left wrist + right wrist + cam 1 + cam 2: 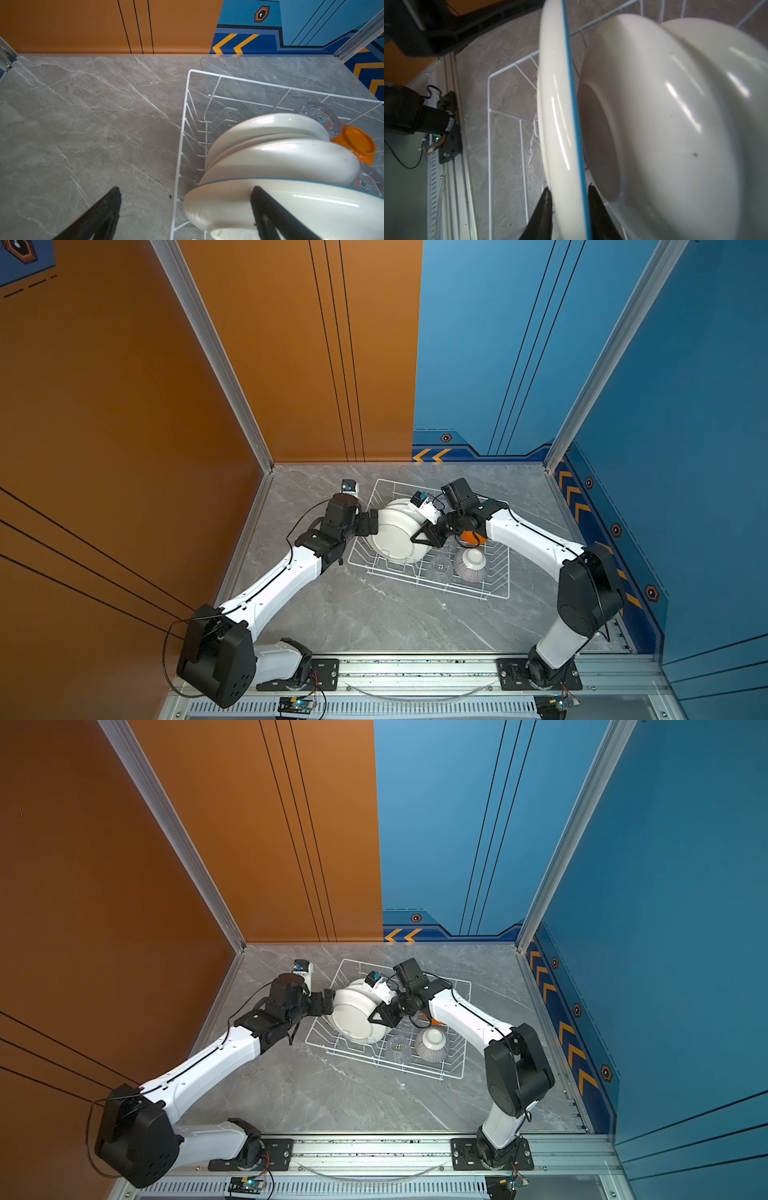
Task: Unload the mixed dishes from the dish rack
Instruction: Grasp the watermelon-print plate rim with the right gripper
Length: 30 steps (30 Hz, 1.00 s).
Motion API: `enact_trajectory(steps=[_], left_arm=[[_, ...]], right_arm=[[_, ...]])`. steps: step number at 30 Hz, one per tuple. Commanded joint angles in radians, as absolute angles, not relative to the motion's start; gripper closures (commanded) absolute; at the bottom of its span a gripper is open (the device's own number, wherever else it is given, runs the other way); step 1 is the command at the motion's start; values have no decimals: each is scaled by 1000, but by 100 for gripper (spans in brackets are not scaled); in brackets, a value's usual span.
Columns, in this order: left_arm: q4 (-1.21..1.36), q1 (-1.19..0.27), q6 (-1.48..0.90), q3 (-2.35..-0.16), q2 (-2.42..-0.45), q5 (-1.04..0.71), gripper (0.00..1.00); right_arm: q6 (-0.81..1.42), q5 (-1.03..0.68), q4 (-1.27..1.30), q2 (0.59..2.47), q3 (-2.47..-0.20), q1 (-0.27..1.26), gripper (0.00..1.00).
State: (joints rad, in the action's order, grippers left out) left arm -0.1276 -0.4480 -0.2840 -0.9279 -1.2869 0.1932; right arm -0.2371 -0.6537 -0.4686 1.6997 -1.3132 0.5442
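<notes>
1. Dish rack [478, 591] [432, 1071]: white wire basket set askew on the grey tabletop [374, 614], towards the back. Its far right corner shows just behind the right arm.
2. Blue-rimmed plate [395, 539] [353, 1019]: stands on edge in the left half of the rack, white back towards the camera. Its printed face is hidden in every view.
3. Two more white plates [286, 158] [664, 124]: upright just behind the blue-rimmed plate. Only their backs show, so no pattern can be made out.
4. Right gripper [568, 186] [417, 538]: its fingers [544, 207] are clenched on the rim of the blue-rimmed plate, one on each face. The finger bases are cut off by the frame edge in the wrist view.
5. Left gripper [185, 191] [374, 522]: its fingers [99, 214] are spread wide and grasp nothing. One lies over the tabletop outside the rack and the other over the blue-rimmed plate.
6. Orange bowl [355, 143] [471, 537]: in the rack, foot showing, largely hidden by the right arm in both top views.
7. Grey-striped bowl [469, 564] [432, 1046]: upside down near the rack's front right, white foot up.
8. Clear tumbler [440, 566] [398, 1046]: just beside the grey-striped bowl and faint against the wires. Two more glasses [320, 116] are partly visible behind the plates.
</notes>
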Motion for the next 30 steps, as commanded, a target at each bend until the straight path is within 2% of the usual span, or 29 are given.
enact_trajectory(steps=[1,11,20,30], left_arm=[[-142,-441,-272,-950,-1289,185,2],[-141,-438,-284,-943,-1266,192,2],[-142,-438,-290,-940,-1261,195,2],[-138,-440,-293,-932,-1237,201,2]], right_arm=[[-175,-680,-443,1684,-1318,543,79],[-167,-706,-424,1680,-1335,528,100],[-145,-725,-410,1681,-1352,520,100],[-25,-762,-308,1653,-1347,482,100]])
